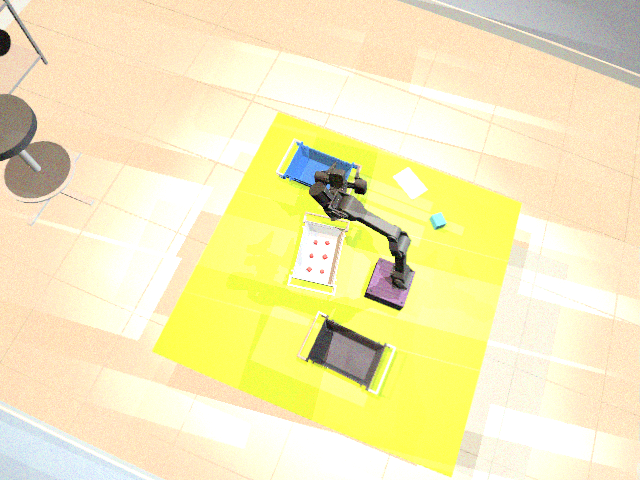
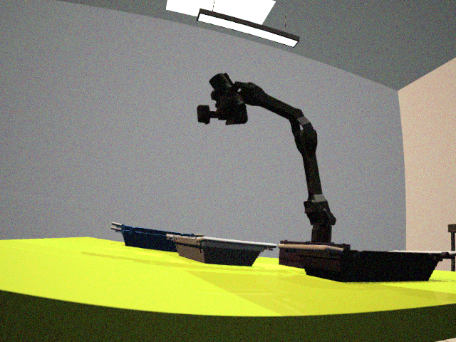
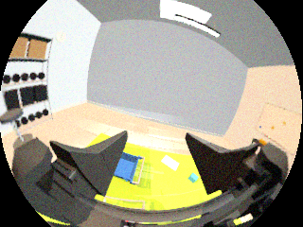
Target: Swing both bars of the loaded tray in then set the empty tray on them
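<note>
The white tray (image 1: 318, 237) (image 2: 230, 253) stands upright at the middle of the yellow table, with several small red blocks (image 1: 324, 256) on its floor. Its upper wire bar (image 1: 326, 214) and lower wire bar (image 1: 312, 289) are swung out past its ends. An empty blue tray (image 1: 309, 167) (image 2: 147, 238) (image 3: 125, 166) stands upright behind it, bars out. An empty dark tray (image 1: 351, 356) (image 2: 386, 266) stands on the other side, bars out. My gripper (image 1: 341, 180) (image 2: 219, 115) (image 3: 157, 135) is open and empty, high above the table near the blue tray, partly covering it in the top view.
The arm stands on a purple block (image 1: 387, 283) (image 2: 288, 256) beside the white tray. A cyan cube (image 1: 437, 221) (image 3: 193, 178) and a flat white sheet (image 1: 410, 182) (image 3: 169, 163) lie to the right of the blue tray.
</note>
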